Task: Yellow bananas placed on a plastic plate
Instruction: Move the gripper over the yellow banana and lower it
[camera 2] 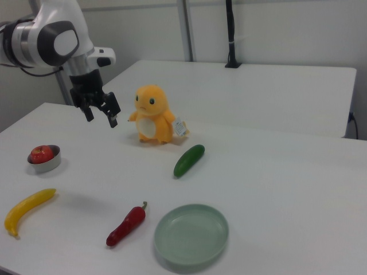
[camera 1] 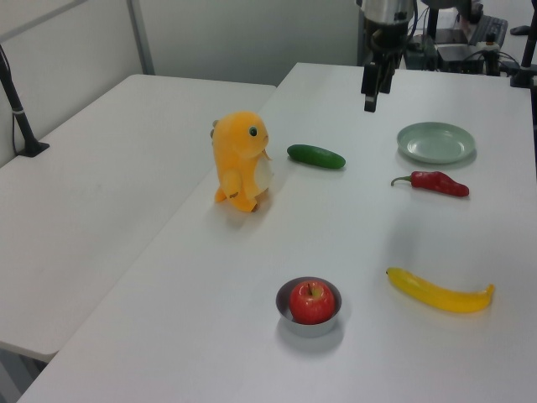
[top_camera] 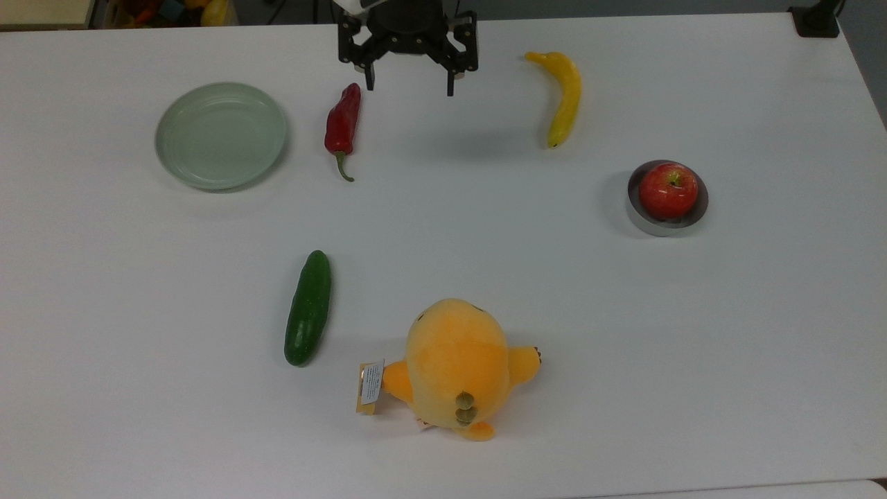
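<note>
The top view looks steeply down; left and right views face each other across the same table point(top_camera: 624, 346).

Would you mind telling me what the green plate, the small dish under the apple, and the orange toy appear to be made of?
The green plate looks like matte plastic: an even pale colour with soft, dull highlights. The small dish holding the apple appears to be metal, grey with a shiny rim. The orange toy looks like plush fabric, with a soft fuzzy surface and a sewn tag seen in the top view.
</note>
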{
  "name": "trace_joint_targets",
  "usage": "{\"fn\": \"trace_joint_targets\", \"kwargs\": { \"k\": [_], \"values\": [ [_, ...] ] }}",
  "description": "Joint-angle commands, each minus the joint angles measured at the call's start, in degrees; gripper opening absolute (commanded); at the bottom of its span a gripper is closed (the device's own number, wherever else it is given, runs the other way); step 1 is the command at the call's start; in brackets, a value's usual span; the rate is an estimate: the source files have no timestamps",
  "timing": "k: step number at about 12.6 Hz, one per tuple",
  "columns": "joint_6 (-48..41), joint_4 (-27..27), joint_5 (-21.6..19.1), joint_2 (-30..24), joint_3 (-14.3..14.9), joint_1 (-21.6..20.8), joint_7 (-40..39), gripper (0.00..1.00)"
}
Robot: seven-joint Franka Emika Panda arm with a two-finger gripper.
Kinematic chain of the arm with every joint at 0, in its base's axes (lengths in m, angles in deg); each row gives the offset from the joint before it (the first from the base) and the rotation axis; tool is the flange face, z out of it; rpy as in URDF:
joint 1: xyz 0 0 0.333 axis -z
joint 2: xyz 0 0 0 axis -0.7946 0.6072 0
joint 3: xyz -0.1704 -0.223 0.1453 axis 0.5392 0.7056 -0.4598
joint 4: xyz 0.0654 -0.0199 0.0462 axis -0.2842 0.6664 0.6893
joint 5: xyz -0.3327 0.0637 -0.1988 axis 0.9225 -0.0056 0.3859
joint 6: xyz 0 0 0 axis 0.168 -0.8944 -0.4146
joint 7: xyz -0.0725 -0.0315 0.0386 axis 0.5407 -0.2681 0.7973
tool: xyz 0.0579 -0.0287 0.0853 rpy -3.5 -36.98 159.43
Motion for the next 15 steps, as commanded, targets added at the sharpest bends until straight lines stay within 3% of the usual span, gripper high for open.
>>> {"fn": "trace_joint_targets", "kwargs": {
  "k": [1,5,8,15],
  "values": [
    [1.3,4.1,-2.8,-1.4,-2.3,-1.9,0.1,1.00],
    [2.6,13.3,-5.0,-5.7,-7.3,-4.8,7.1,1.00],
    [10.5,22.2,-5.1,-8.3,-11.6,-6.4,12.6,1.00],
    [25.9,33.3,-6.2,-8.6,-12.9,-11.4,23.7,1.00]
  ]
}}
